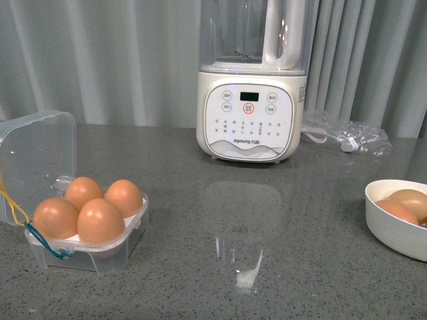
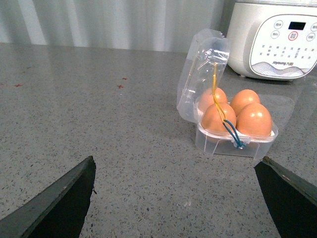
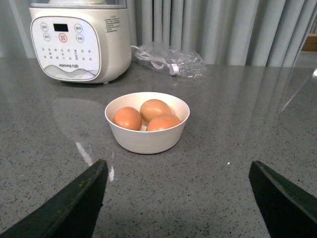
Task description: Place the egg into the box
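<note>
The clear plastic box point(image 1: 40, 150) stands open at the front left of the counter, lid up, with yellow and teal cords. Several brown eggs point(image 1: 100, 220) fill its white tray; it also shows in the left wrist view point(image 2: 195, 79) with its eggs point(image 2: 254, 119). Three more brown eggs point(image 3: 128, 118) lie in a white bowl point(image 3: 148, 141) at the right, also seen in the front view point(image 1: 390, 230). My left gripper point(image 2: 176, 198) is open and empty, short of the box. My right gripper point(image 3: 176, 198) is open and empty, short of the bowl. Neither arm shows in the front view.
A white blender point(image 1: 252, 100) with a clear jug stands at the back centre of the grey speckled counter point(image 1: 267, 253). A clear bag with a white cable point(image 1: 343, 137) lies to its right. Grey curtains hang behind.
</note>
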